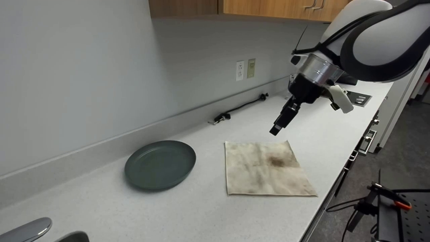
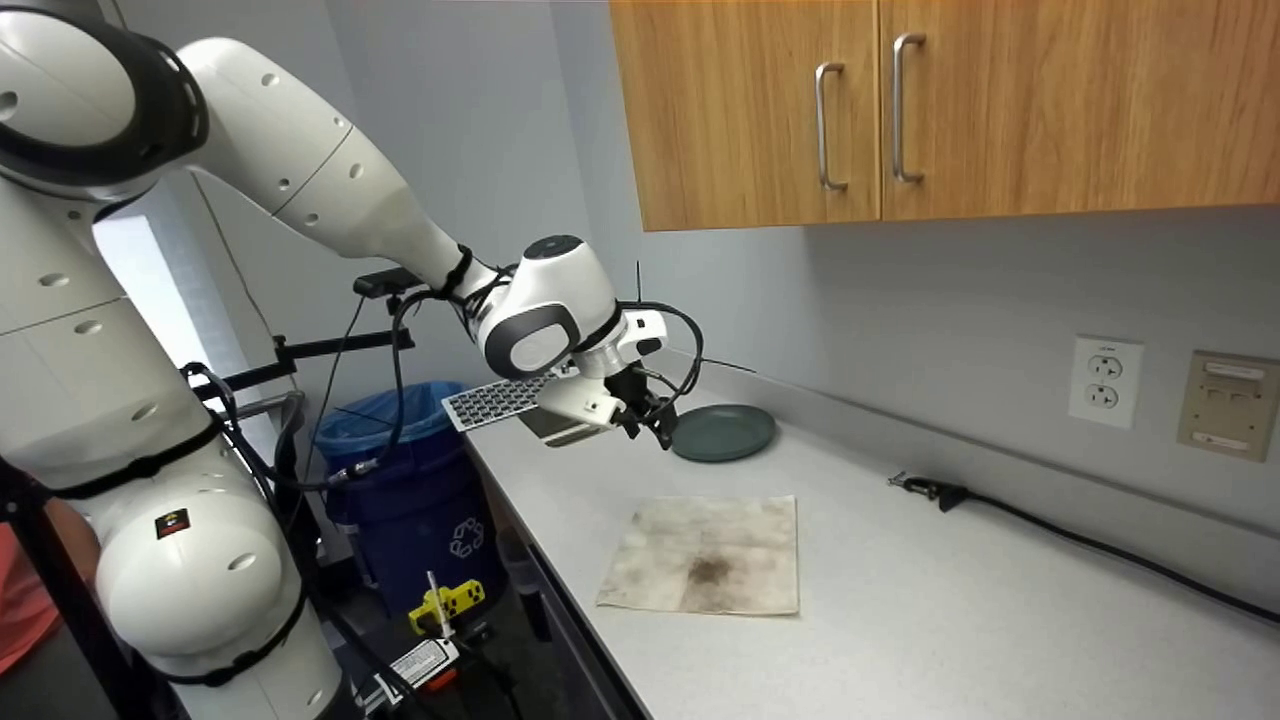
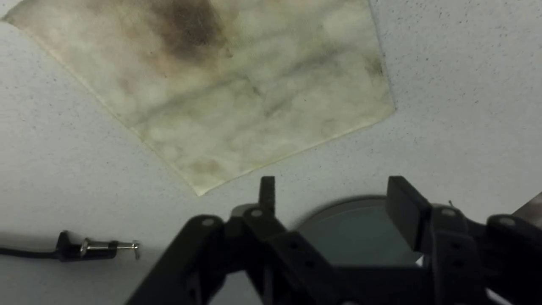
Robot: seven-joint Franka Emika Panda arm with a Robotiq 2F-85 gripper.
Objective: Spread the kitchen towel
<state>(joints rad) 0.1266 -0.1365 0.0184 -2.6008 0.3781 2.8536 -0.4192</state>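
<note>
Closest to the camera in an exterior view stands my own white arm point(image 2: 330, 180), the only arm in sight, so any reach falls to it. It leans out over the desk point(image 1: 201, 211), where the kitchen towel point(image 1: 265, 173) lies flat, with no fold that I can see, near the dark plate point(image 1: 160, 165) but apart from it. Roughly square, the towel gives me no long axis to line up with. My claw point(image 3: 331, 190) hangs tilted in the air, its fingers well apart and holding nothing; the towel lies below it, touching neither finger. Whether my fingertips are straight above the towel or past its edge, I cannot tell. Smallest, in the wrist view, is the towel's corner point(image 3: 201, 186) that shows closest to my fingers. I judge the spreading all but done, so I should rise clear of that corner rather than brush it into a fold.
</note>
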